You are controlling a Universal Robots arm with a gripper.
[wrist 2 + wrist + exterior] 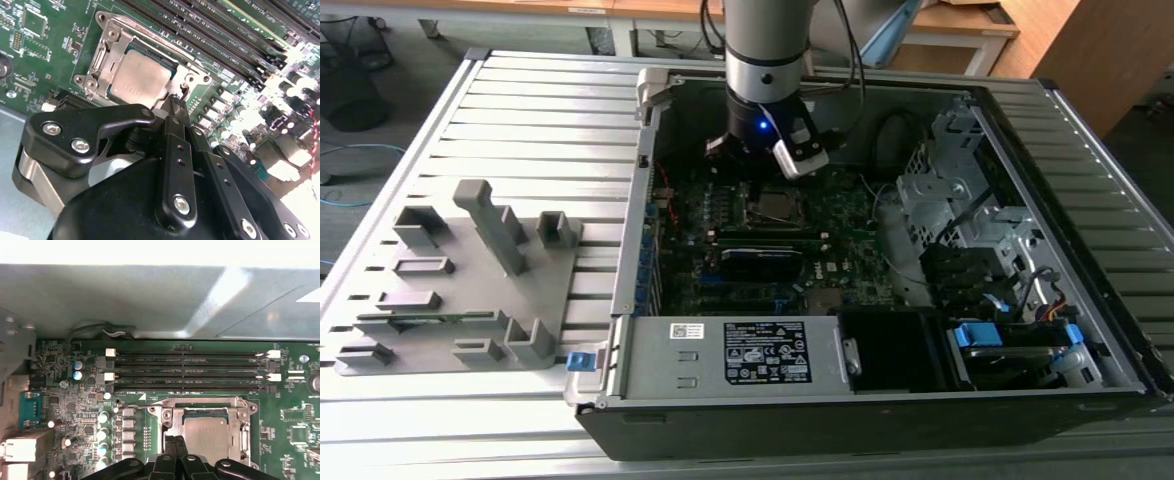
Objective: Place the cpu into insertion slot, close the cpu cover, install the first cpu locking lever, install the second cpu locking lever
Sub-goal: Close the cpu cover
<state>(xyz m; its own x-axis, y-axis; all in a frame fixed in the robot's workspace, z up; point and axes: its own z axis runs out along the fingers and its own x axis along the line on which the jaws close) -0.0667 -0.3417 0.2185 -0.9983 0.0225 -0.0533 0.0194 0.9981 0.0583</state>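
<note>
The cpu lies flat in the insertion slot, its dull silver top showing in both wrist views. The cpu cover, a thin silvery frame, lies down around it. My gripper hangs low over the socket's corner inside the open computer case. Its fingers are pressed together, shut. The tips sit right beside a small bent lever end at the socket's edge. I cannot tell whether they touch it.
Long black memory slots run close along one side of the socket. A black block and the white-labelled power supply box lie toward the case front. A drive cage stands at the exterior view's right, a grey fixture at its left.
</note>
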